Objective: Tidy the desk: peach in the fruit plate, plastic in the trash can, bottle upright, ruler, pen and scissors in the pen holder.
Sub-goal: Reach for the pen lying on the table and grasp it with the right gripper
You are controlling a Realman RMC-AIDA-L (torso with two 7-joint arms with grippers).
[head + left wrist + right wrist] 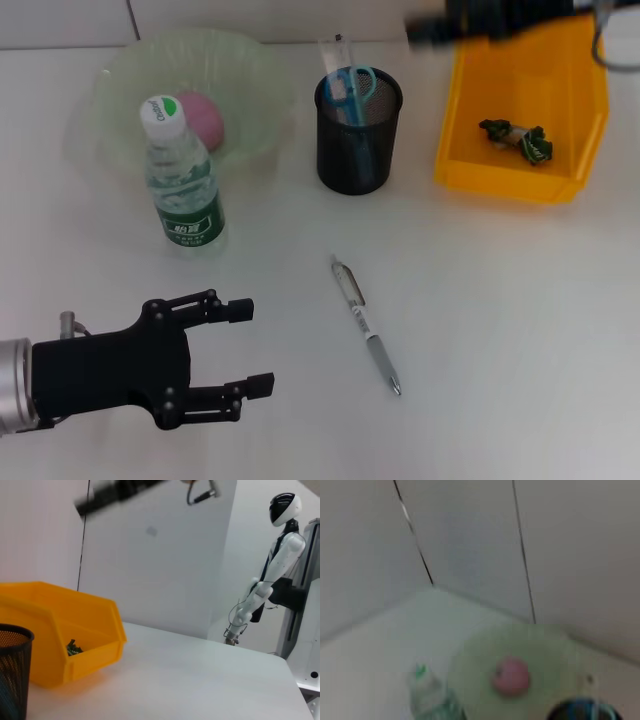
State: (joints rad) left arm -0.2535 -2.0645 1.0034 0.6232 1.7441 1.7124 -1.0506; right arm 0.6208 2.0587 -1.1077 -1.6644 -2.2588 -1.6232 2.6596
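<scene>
Black mesh pen holder (358, 132), cylindrical, holds scissors (350, 86).

the desk (500, 330) is seen from above in the head view, facing forward and down. from low beside the desk, the left wrist view is aimed across it at the yellow bin (65, 635), shared with the head view. the peach (511, 676) is shared by the right wrist view.

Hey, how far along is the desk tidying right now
Mostly done: peach in the fruit plate, bottle upright, plastic in the yellow bin, scissors and ruler in the pen holder. Nothing is held; the left gripper is open. The pen still lies on the desk.
</scene>
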